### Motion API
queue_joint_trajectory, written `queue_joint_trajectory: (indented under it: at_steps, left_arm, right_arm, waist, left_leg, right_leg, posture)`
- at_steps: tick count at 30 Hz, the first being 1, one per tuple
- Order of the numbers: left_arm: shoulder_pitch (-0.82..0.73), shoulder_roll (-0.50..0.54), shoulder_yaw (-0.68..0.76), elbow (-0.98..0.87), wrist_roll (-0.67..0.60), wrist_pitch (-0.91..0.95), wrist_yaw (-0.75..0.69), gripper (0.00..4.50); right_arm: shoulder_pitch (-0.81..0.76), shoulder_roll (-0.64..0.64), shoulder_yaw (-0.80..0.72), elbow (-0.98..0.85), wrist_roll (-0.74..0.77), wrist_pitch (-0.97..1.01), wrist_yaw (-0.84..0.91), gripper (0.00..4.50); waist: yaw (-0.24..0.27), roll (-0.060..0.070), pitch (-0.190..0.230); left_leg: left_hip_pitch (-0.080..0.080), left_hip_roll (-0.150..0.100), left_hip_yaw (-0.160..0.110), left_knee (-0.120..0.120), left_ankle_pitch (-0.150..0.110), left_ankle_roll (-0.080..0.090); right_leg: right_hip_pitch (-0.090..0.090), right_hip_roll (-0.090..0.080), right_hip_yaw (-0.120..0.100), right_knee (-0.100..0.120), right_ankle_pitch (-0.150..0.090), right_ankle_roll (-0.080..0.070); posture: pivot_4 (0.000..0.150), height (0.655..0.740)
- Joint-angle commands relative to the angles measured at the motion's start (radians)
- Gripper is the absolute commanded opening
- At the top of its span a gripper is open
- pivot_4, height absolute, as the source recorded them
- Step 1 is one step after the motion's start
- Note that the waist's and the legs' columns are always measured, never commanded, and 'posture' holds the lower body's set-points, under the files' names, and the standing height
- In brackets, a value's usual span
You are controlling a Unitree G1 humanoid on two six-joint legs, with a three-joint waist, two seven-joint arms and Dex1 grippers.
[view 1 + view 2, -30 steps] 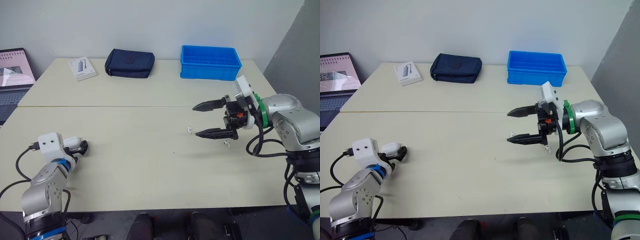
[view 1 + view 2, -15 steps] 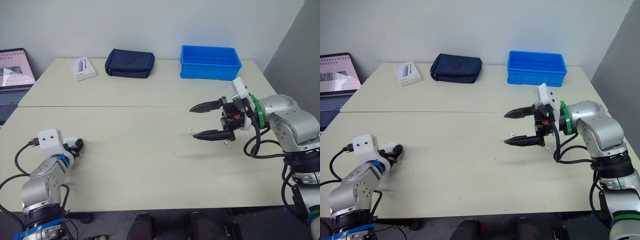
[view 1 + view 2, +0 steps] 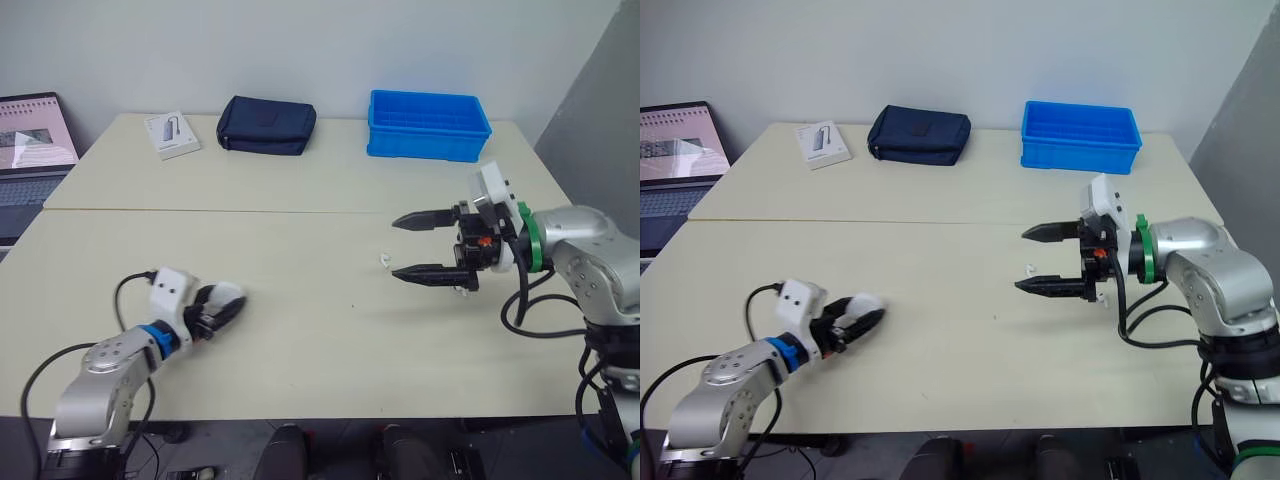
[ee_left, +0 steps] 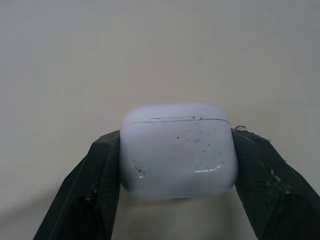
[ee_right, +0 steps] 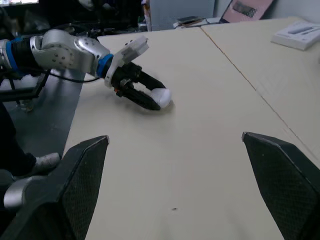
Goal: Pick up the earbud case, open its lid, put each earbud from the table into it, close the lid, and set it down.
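The left pincer [image 3: 220, 311] is clamped on a small white, rounded plastic earbud case [image 4: 177, 152], one black finger pressed against each side. The case's lid is down, its seam showing as a thin line near the upper edge. Pincer and case sit low over the pale cream tabletop [image 3: 300, 235], near its front edge and toward the left corner; whether the case touches the surface I cannot tell.

The right pincer [image 3: 398, 247] is spread wide and holds nothing, its two black fingers pointing toward the left edge. It hangs above the tabletop, nearer the right edge and about midway from front to back. A tiny white earbud [image 3: 383, 259] lies on the tabletop just beside the tip of the lower finger, apart from it.

Along the back edge stand a blue plastic bin [image 3: 428, 125] toward the right corner, a dark navy fabric pouch [image 3: 266, 125] near the middle, and a flat white box [image 3: 170, 134] toward the left corner. An open laptop [image 3: 30, 150] sits beyond the left edge.
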Motion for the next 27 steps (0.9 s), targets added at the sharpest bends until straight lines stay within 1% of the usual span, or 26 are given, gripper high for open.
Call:
queue_joint_trajectory:
  at_steps: [1, 3, 6, 8, 11, 14, 17, 27]
  left_arm:
    - [-0.008, 0.016, -0.147, -0.117, 0.044, -0.191, -0.169, 2.8]
    - [-0.031, -0.009, -0.206, -0.133, 0.066, -0.247, -0.186, 2.8]
    - [-0.084, -0.045, -0.285, -0.102, 0.128, -0.401, -0.223, 2.8]
    - [-0.115, -0.056, -0.309, -0.072, 0.146, -0.476, -0.25, 2.8]
    - [-0.165, -0.071, -0.331, -0.02, 0.162, -0.57, -0.278, 2.8]
    - [-0.212, -0.091, -0.344, 0.037, 0.175, -0.662, -0.296, 2.8]
    - [-0.242, -0.104, -0.349, 0.079, 0.182, -0.739, -0.311, 2.8]
    - [-0.262, -0.105, -0.363, 0.095, 0.166, -0.805, -0.337, 2.8]
  right_arm:
    - [0.054, 0.015, -0.111, -0.154, 0.196, 0.202, -0.151, 4.5]
    - [0.097, 0.037, -0.145, -0.211, 0.29, 0.299, -0.253, 4.5]
    - [0.156, 0.062, -0.153, -0.275, 0.391, 0.431, -0.408, 4.5]
    - [0.165, 0.085, -0.156, -0.271, 0.47, 0.512, -0.501, 4.5]
    - [0.163, 0.12, -0.136, -0.257, 0.535, 0.59, -0.61, 4.5]
    - [0.16, 0.179, -0.123, -0.229, 0.58, 0.63, -0.723, 4.5]
    - [0.158, 0.222, -0.116, -0.201, 0.634, 0.653, -0.796, 4.5]
    - [0.117, 0.298, -0.081, -0.115, 0.704, 0.641, -0.922, 4.5]
  waist:
    - [0.0, 0.0, 0.0]
    - [-0.001, 0.0, 0.0]
    - [-0.001, 0.0, 0.0]
    - [-0.005, 0.0, 0.0]
    - [-0.008, 0.0, 0.0]
    - [-0.009, 0.0, 0.0]
    - [-0.01, 0.0, 0.0]
    - [-0.011, 0.0, 0.0]
  left_leg:
    - [0.0, 0.0, 0.0, 0.0, 0.0, 0.0]
    - [0.0, 0.0, 0.001, 0.0, 0.0, 0.0]
    - [0.0, -0.001, 0.001, 0.0, 0.0, 0.0]
    - [0.0, 0.0, 0.0, 0.0, 0.0, 0.0]
    - [0.001, 0.001, 0.0, 0.0, 0.0, 0.001]
    - [0.001, 0.001, -0.001, 0.0, 0.0, 0.001]
    - [-0.001, 0.001, -0.001, 0.0, 0.0, 0.001]
    - [-0.002, 0.001, 0.0, 0.0, 0.0, 0.001]
  right_leg:
    - [0.0, 0.0, 0.0, 0.0, 0.0, 0.0]
    - [0.0, 0.0, 0.0, 0.0, 0.0, 0.0]
    - [0.0, 0.004, 0.0, 0.0, -0.001, 0.001]
    - [0.0, 0.006, 0.0, 0.0, -0.001, 0.002]
    - [-0.001, 0.008, 0.0, 0.001, -0.001, 0.001]
    - [-0.001, 0.009, -0.001, 0.001, -0.001, 0.001]
    - [-0.001, 0.009, 0.0, 0.0, -0.001, 0.002]
    - [-0.004, 0.009, 0.0, 0.001, -0.001, 0.002]
  posture:
    - [0.15, 0.7218]
    - [0.15, 0.7218]
    - [0.15, 0.7218]
    - [0.15, 0.7218]
    - [0.15, 0.7218]
    - [0.15, 0.7218]
    - [0.15, 0.7218]
    - [0.15, 0.7218]
